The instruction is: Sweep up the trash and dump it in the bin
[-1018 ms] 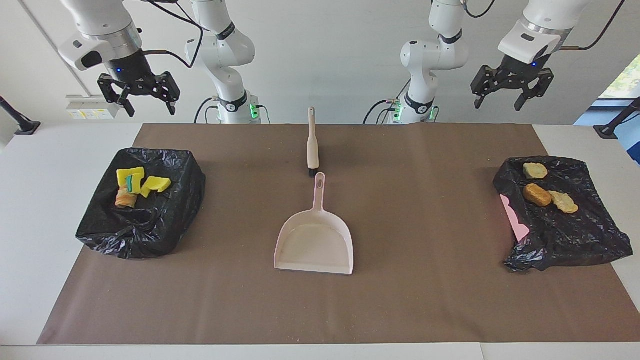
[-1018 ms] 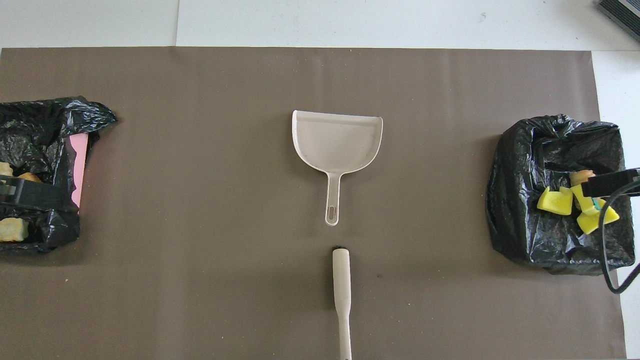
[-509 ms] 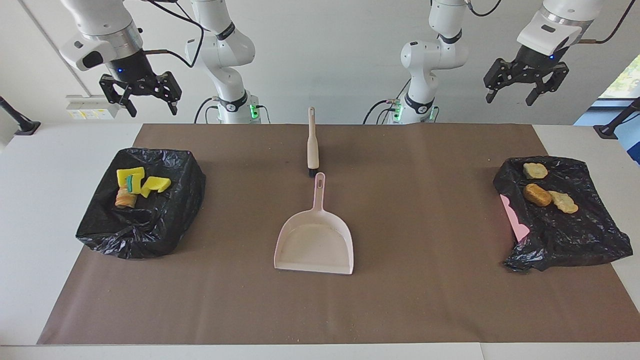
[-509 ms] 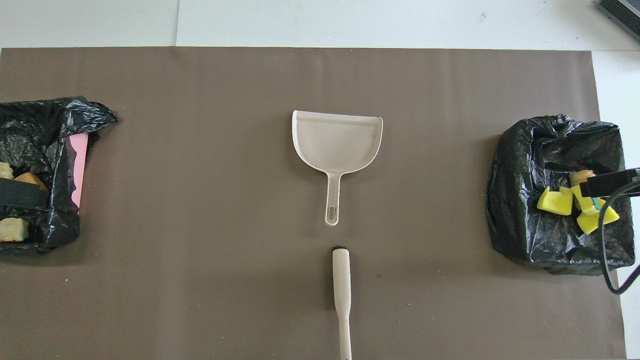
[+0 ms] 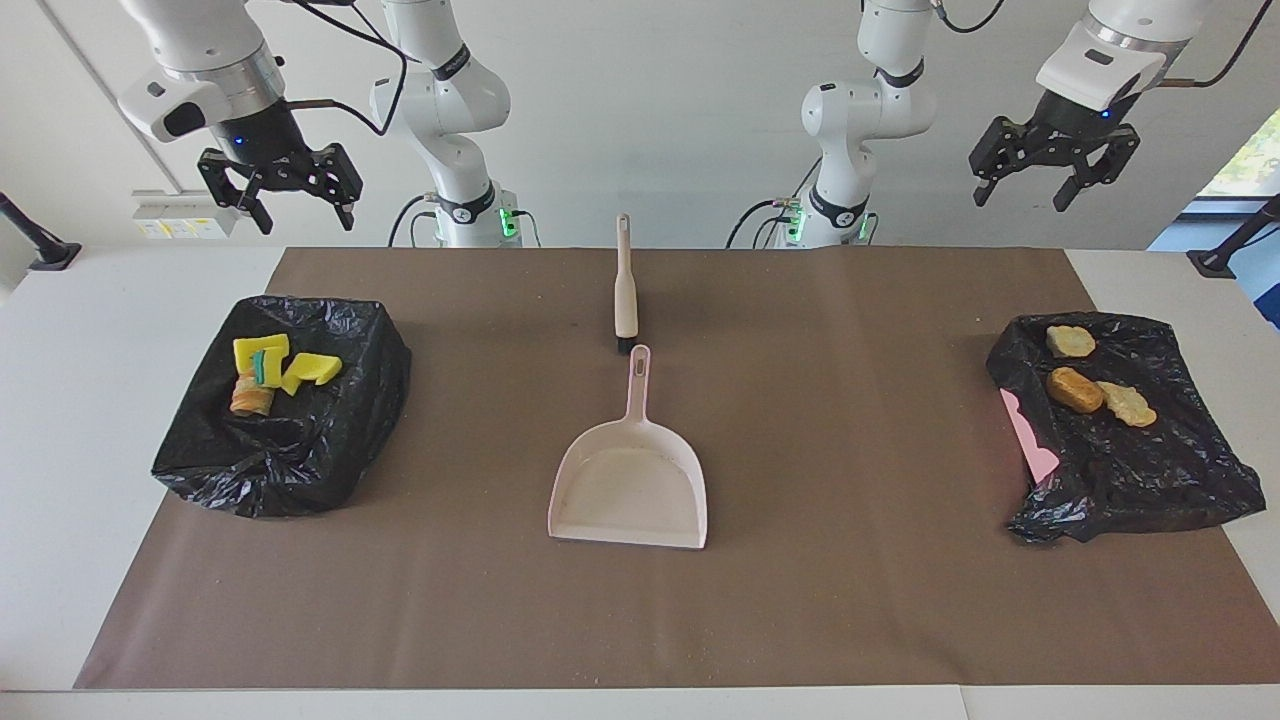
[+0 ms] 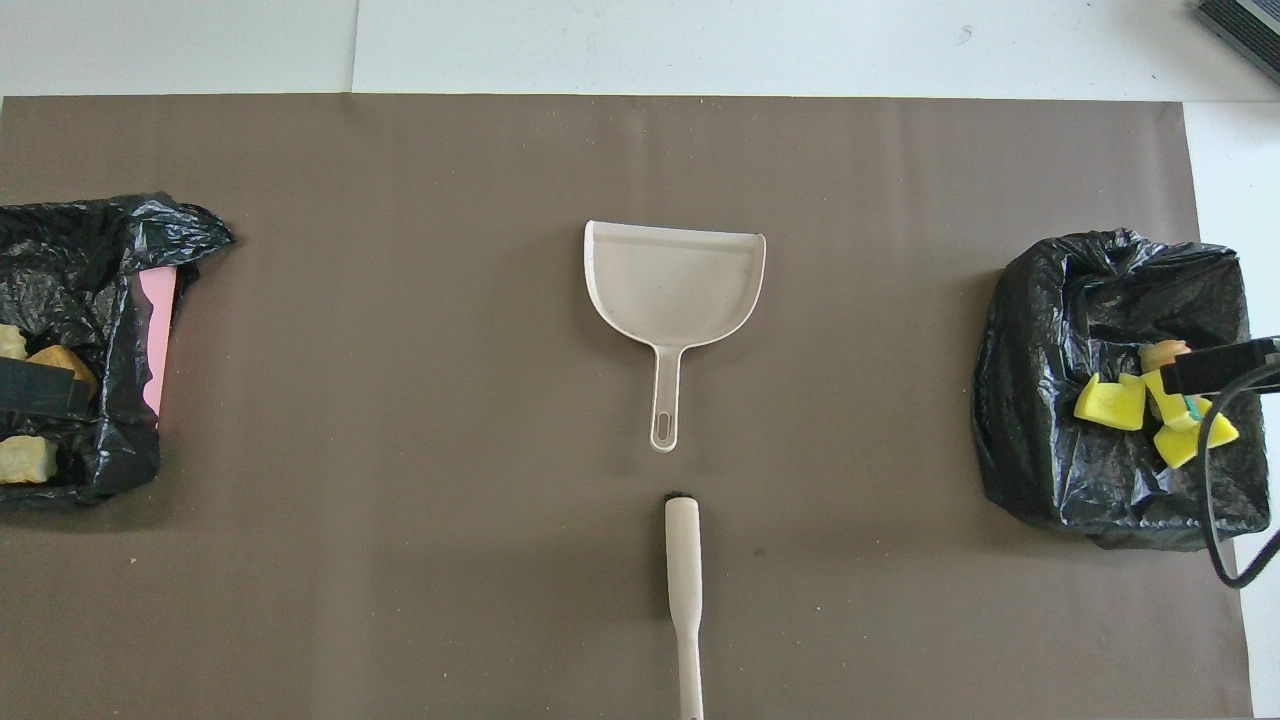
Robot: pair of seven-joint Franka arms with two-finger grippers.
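White wall at the back, brown mat (image 5: 800, 600) over the white surface (image 5: 60, 400). Right pincer (image 5: 290, 195) hangs splayed open, empty, high over the black-bagged bin (image 5: 330, 440) at its own end; straight below it sit the yellow sponge pieces (image 5: 262, 352) and striped chunk (image 5: 250, 396). Left pincer (image 5: 1040, 178) also open and empty, high over the second bagged bin (image 5: 1140, 480), where the three bread lumps (image 5: 1075, 389) lie. Versus half a second ago both pincers have stayed still and nothing on the mat has shifted. Dustpan (image 5: 630, 480) and brush (image 5: 626, 290) lie mid-mat, between the two pincers and well apart from either, pan empty. Judgement: all trash is binned, tools parked, arms raised; task looks essentially complete. Only fine crumbs remain on the mat.
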